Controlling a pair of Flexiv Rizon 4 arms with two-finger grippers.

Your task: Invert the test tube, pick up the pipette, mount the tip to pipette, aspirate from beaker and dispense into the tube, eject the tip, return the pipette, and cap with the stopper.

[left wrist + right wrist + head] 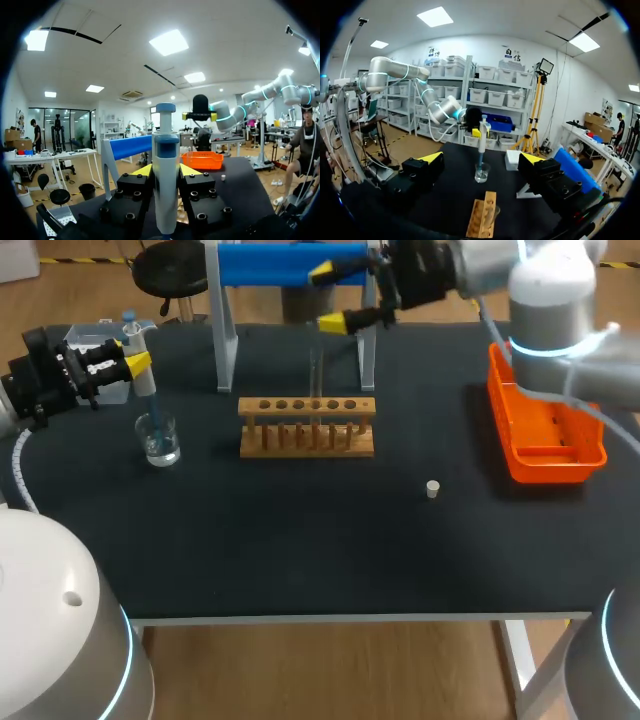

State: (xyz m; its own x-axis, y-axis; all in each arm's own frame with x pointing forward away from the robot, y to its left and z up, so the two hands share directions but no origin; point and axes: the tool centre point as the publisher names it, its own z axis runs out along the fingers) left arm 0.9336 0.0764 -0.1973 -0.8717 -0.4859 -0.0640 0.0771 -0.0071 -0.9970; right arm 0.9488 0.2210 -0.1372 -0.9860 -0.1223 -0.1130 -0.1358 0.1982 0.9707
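Observation:
My left gripper point(135, 364) is shut on the white-and-blue pipette point(143, 380), which stands upright at the table's left. The pipette's tip dips into the small glass beaker point(160, 440). In the left wrist view the pipette point(165, 170) rises between the fingers of my left gripper point(165, 175). A clear test tube point(315, 385) stands upright in the wooden rack point(307, 426). My right gripper point(335, 297) hangs open above and behind the rack, holding nothing. From the right wrist, the gripper point(482, 159) faces the beaker point(481, 174) and pipette point(482, 140), with the rack point(483, 216) below. A white stopper point(432, 489) lies right of the rack.
An orange tray point(545, 435) sits at the right edge. A stand with a blue bar point(290, 265) rises behind the rack. A clear tip box point(95, 340) sits at the far left, behind my left gripper.

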